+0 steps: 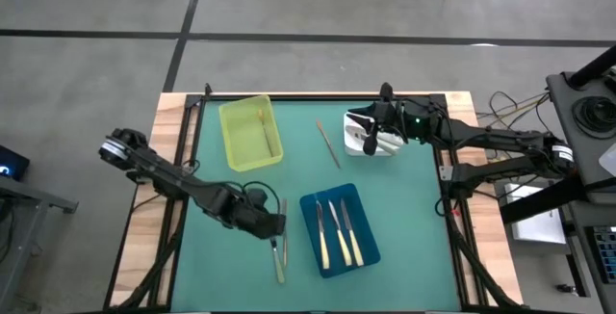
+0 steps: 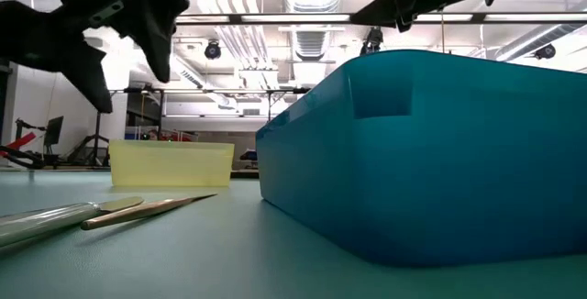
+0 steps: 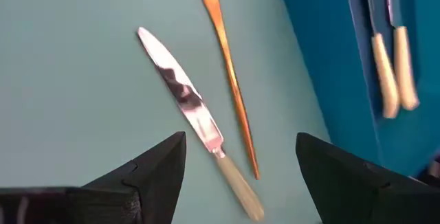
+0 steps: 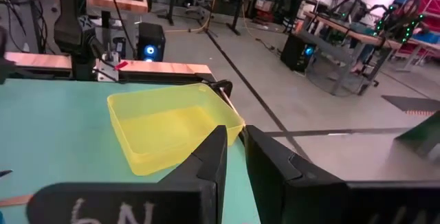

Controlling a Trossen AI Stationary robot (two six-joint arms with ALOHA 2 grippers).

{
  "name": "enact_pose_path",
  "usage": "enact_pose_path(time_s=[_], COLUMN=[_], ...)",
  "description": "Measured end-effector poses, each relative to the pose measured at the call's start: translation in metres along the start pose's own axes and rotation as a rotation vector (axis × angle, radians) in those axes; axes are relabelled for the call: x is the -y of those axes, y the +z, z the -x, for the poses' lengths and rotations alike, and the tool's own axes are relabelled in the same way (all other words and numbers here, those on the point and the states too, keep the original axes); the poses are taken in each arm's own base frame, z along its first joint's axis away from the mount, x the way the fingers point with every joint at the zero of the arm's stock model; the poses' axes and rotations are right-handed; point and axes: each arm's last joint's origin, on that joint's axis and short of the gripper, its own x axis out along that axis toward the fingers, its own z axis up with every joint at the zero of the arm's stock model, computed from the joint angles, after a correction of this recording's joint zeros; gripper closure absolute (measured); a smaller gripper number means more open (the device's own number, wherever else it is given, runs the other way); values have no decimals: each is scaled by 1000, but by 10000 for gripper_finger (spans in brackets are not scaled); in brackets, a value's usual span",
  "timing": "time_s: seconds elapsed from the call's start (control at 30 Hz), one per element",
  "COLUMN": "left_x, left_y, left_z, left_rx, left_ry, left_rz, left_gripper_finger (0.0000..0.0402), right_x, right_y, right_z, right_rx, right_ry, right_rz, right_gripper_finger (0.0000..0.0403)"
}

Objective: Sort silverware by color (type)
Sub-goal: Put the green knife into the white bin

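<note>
The left gripper (image 1: pixel 273 225) is positioned at lower centre of the high view, just left of the rectangular blue plastic tray (image 1: pixel 371 248). Its fingers (image 3: pixel 152 172) are spread apart and nothing is gripped. Beneath it on the green table mat (image 1: pixel 404 218), a cream-handled silver-bladed knife (image 3: pixel 196 119) and a thin copper-coloured utensil (image 3: pixel 227 73) are laid side by side. Three cream-handled knives (image 1: pixel 338 233) are contained in the blue tray. One thin utensil (image 1: pixel 265 128) is seen in the yellow translucent tray (image 1: pixel 236 150). A copper-coloured utensil (image 1: pixel 329 144) lies between the yellow tray and the white tray (image 1: pixel 356 146). The right gripper (image 1: pixel 370 141) is held over the white tray, fingers (image 4: pixel 206 159) nearly closed, nothing grasped.
</note>
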Motion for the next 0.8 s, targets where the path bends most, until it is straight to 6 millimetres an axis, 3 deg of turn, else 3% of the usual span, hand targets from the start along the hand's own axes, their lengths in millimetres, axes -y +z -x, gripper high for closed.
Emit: enact_pose_path(time_s=[0.4, 0.8], left_x=[24, 14], left_y=[-24, -45], left_z=[-17, -37], left_rx=[45, 85], left_ry=[184, 239], left_rz=[-47, -88], left_gripper_finger=[145, 145], right_x=[1, 3], right_y=[5, 11], right_z=[1, 9], right_rx=[12, -27], right_ry=[-4, 6], right_rz=[35, 2], right_gripper_finger=[360, 360])
